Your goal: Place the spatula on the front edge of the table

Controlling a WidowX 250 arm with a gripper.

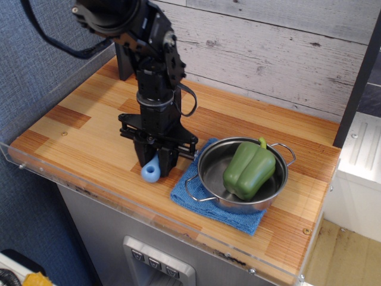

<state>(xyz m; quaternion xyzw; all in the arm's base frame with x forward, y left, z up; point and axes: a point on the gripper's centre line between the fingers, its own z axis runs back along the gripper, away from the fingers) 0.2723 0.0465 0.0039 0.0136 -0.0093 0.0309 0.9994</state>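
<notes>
The spatula [151, 171] shows only its light blue rounded handle, which sticks out below and in front of my gripper [156, 161]. Its dark head is hidden between the black fingers. The gripper points straight down and is shut on the spatula. It is low over the wood-plank table [77, 137], with the handle tip at or just above the planks, near the front edge and just left of the blue cloth.
A steel pot [208, 176] holding a green bell pepper [250, 168] stands on a blue cloth [186, 192] right of the gripper. A clear acrylic rim [119, 196] runs along the front edge. A black post [125, 59] stands at the back left.
</notes>
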